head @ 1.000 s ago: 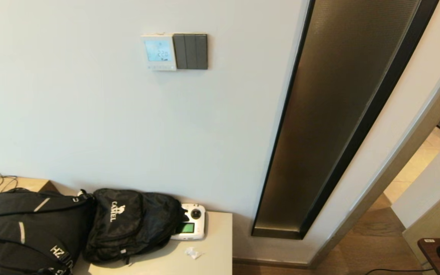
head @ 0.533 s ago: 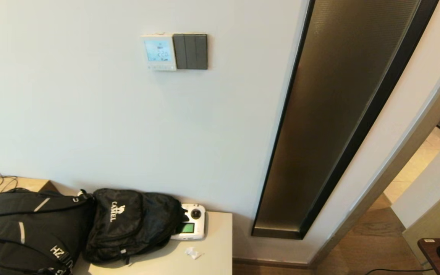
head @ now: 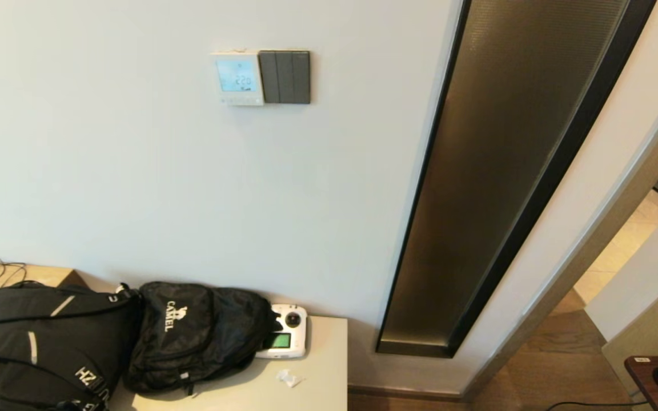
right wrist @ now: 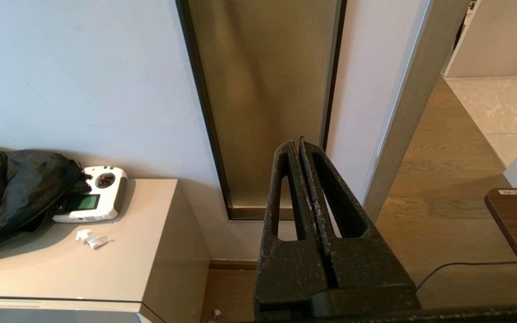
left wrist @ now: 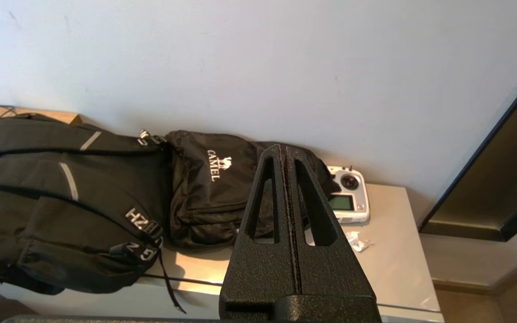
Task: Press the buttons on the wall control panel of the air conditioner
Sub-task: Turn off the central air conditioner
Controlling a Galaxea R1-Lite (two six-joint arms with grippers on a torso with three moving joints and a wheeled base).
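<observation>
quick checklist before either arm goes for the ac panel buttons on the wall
1. Panel located: ok. The wall control panel sits left of the dark switch plate, touching it.
2. Screen on: ok, lit pale blue with digits.
3. Buttons found: ok as a row on the bottom edge; single ones cannot tell.
4. Left hand ready to poke: ok, fingers shut, empty, short of the backpacks.
5. Right hand ready: ok, shut, empty, facing the bronze wall strip.
6. Arm close to the panel: not ok, neither shows in the head view.
</observation>
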